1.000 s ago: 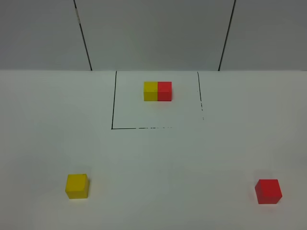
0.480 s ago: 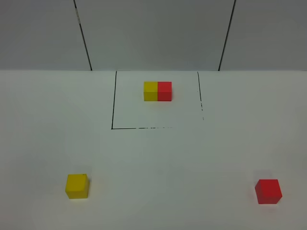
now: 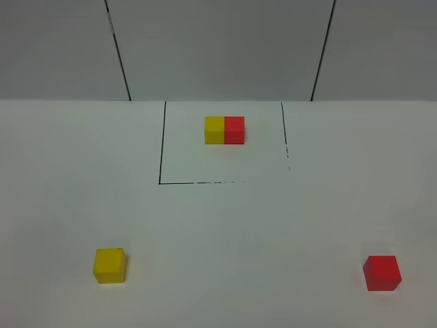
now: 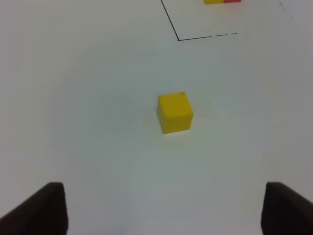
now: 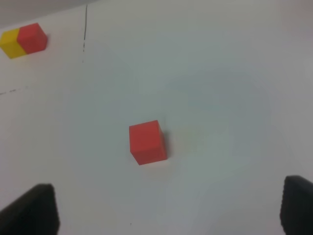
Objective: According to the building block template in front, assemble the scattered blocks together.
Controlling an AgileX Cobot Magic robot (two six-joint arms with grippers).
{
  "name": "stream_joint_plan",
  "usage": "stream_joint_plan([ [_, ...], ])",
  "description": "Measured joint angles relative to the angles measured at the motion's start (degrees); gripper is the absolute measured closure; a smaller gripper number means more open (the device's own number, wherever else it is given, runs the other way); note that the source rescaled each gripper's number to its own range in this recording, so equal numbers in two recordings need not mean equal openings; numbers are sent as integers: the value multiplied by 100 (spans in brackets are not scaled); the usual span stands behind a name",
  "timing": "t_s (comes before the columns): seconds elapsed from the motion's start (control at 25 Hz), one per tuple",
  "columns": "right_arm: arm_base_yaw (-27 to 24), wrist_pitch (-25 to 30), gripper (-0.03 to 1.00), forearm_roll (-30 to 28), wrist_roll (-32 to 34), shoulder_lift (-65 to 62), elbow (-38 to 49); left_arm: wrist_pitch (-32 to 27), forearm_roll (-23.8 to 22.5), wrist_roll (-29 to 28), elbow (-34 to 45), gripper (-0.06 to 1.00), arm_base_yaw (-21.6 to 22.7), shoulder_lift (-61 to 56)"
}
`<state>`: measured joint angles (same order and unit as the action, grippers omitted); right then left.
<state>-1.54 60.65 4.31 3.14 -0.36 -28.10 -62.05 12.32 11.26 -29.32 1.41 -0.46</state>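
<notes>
Spread wide and holding nothing at the left gripper (image 4: 159, 210), well short of the yellow cube (image 4: 174, 112). Likewise spread and empty at the right gripper (image 5: 168, 210), short of the red cube (image 5: 146, 142). Best to square up to flat faces, straddle, then close at mid-height. Plain matte cubes of equal size, near left and near right, well apart. Far centre: template (image 3: 224, 129), yellow left, red right, joined flush, inside a black outline (image 3: 161, 150).

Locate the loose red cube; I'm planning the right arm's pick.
In the exterior high view, the loose red cube lies at the front right, far from the framed template.
</notes>
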Motion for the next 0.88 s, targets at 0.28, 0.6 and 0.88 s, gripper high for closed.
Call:
stream_joint_plan([
  [0.28,0,0,16,0,-5,0,0,30,-6,-29,-15,3,0,102],
  [0.6,0,0,16,0,-5,0,0,796,-109,-35,-426,3,0,1994],
  [0.88,0,0,16,0,-5,0,0,1244,410,-35,-957,3,0,4512],
])
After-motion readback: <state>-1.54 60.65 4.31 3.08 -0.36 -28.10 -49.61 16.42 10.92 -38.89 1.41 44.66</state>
